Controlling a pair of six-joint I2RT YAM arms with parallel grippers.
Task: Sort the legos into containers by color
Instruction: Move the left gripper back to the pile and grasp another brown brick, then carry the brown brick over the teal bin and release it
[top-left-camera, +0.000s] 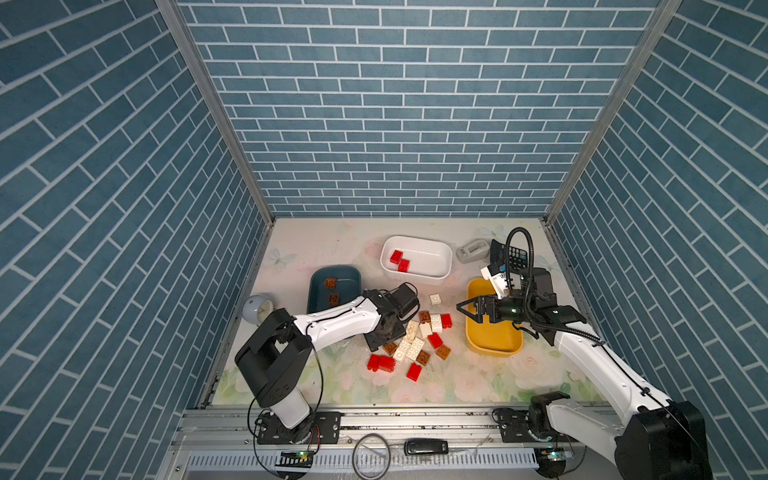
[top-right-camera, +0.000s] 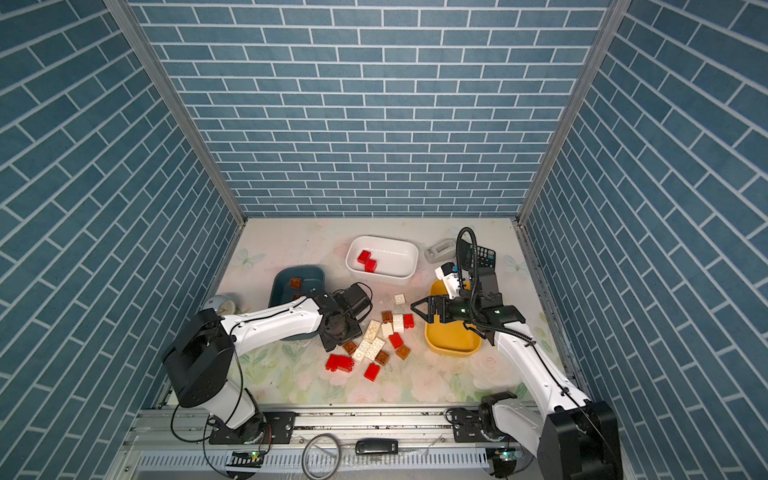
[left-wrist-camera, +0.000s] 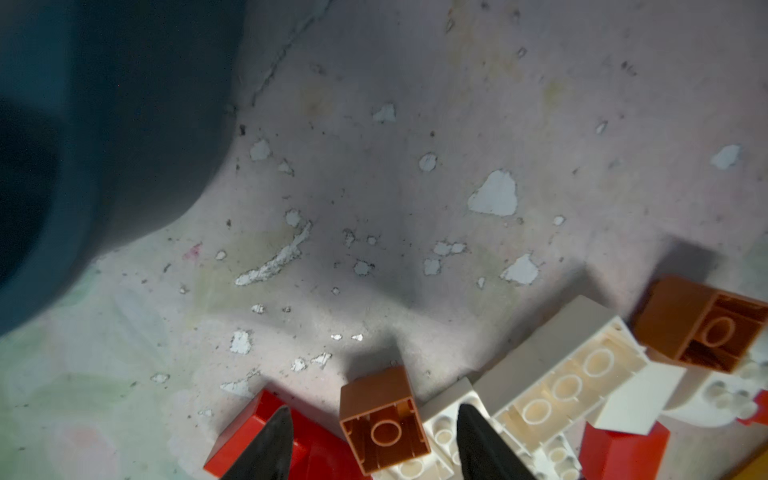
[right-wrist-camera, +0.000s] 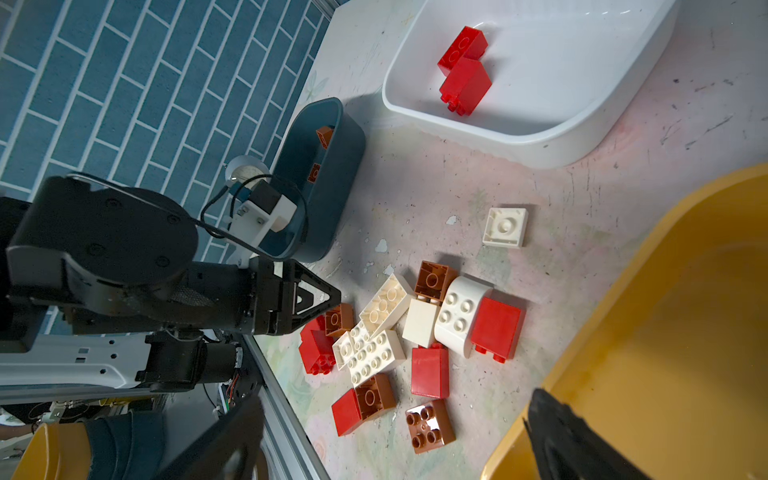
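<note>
Legos (top-left-camera: 415, 345): mostly heaped on desk (top-left-camera: 332, 245) — two red in white tub (top-left-camera: 432, 257), two brown in teal tub (top-left-camera: 349, 278).
Left fingers (left-wrist-camera: 270, 444): parted, straddling brown brick (left-wrist-camera: 382, 419), not pinching.
Right fingers (right-wrist-camera: 582, 449): spread wide, empty — over yellow tub (top-left-camera: 494, 338) edge.

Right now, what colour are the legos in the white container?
Red legos; clearest in the right wrist view.
</note>
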